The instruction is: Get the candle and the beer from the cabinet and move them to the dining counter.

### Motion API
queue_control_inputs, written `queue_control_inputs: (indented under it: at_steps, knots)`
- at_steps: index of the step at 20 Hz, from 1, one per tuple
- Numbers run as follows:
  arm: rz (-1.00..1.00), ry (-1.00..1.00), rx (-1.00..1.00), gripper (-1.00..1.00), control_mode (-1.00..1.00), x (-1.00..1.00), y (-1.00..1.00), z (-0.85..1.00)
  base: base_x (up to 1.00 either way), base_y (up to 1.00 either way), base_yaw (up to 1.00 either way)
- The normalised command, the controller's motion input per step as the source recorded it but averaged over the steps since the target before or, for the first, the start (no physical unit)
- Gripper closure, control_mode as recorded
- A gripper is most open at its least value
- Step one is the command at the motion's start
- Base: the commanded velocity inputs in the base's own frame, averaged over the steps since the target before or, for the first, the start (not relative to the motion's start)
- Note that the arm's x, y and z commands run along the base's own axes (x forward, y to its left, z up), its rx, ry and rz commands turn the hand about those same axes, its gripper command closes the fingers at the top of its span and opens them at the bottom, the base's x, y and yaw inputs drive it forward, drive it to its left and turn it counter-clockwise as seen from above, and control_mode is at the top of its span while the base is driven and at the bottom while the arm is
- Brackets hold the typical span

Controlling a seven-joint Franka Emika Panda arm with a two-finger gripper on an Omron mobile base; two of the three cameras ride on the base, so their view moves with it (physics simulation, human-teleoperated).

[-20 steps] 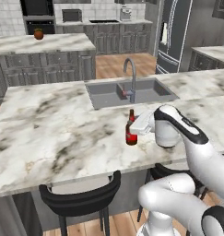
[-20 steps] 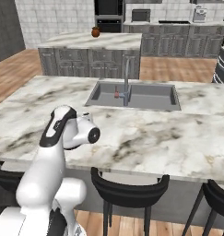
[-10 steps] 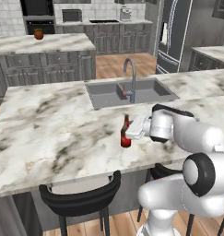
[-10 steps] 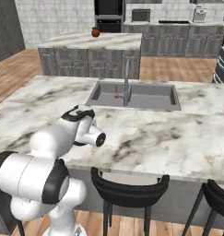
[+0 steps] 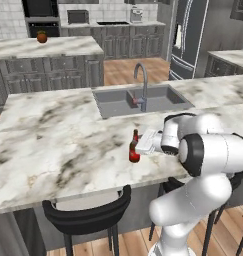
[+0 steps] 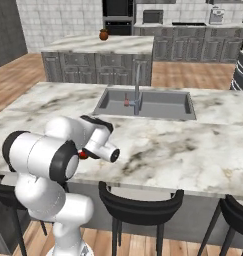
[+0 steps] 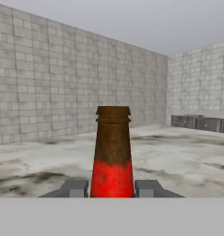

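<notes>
Jaws pinch the beer [image 7: 112, 156] high on its red label, neck upright, probably so it can stand on its base; whether the base already touches is hard to tell. It sits over the near edge of the dining counter [image 5: 53, 140], near side of the sink [image 5: 138, 100]. Black stools [image 5: 88, 215] wait below.
</notes>
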Motion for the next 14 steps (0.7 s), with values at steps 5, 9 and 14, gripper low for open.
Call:
queue_control_inputs:
  at_steps: [5, 9, 14]
  knots:
    - [0.00, 0.01, 0.00, 1.00, -1.00, 0.23, 0.03, -0.21, 0.00, 0.00, 0.00]
    - [0.00, 0.02, 0.00, 1.00, -1.00, 0.31, 0.14, -0.23, 0.00, 0.00, 0.00]
    - [0.00, 0.00, 0.00, 1.00, -1.00, 0.33, 0.05, -0.18, 0.00, 0.00, 0.00]
